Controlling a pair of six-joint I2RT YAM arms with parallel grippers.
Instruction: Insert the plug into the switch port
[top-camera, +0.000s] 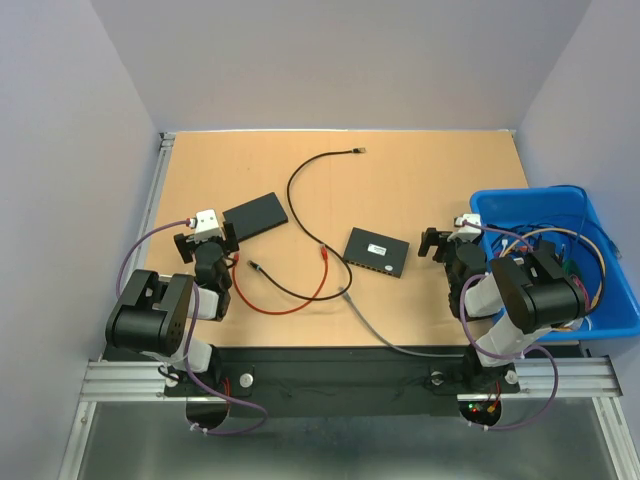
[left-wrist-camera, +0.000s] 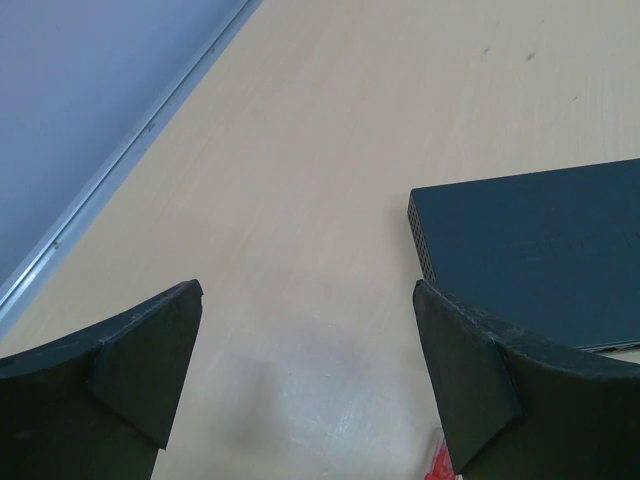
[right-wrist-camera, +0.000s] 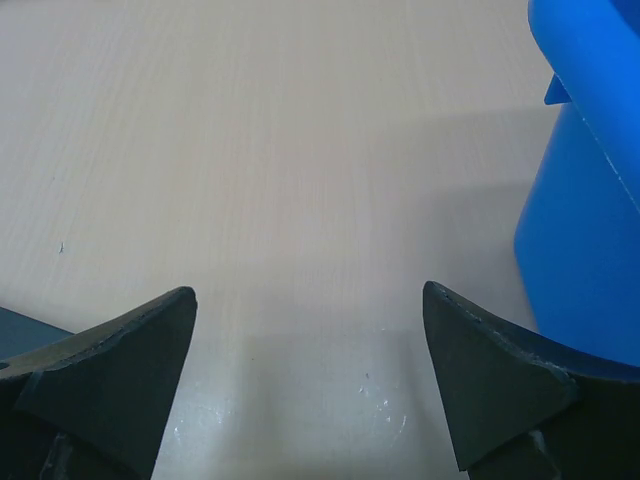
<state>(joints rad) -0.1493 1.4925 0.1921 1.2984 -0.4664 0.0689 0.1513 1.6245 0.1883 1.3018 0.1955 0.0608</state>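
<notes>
1. Switch is lying flat w/ label up on table, a bit toward 3 o'clock of centre.
2. Red plug is sitting just off switch's 9 o'clock edge, not touching; red cable is looping away toward 8 o'clock. Can't tell which plug is the task's.
3. Grey cable is ending near switch's 7 o'clock and running off toward the near edge.
4. Black plug is lying farther out at 9 o'clock; black cable is arcing up toward 12 o'clock.
5. R gripper is hovering near switch's 3 o'clock, apart from it, fingers spread, nothing btwn them.
6. L gripper is sitting well out at 9 o'clock, fingers spread, nothing held.
7. Flat dark box is lying at L gripper's 1 o'clock.
8. Blue bin is standing at table's 3 o'clock edge.
</notes>
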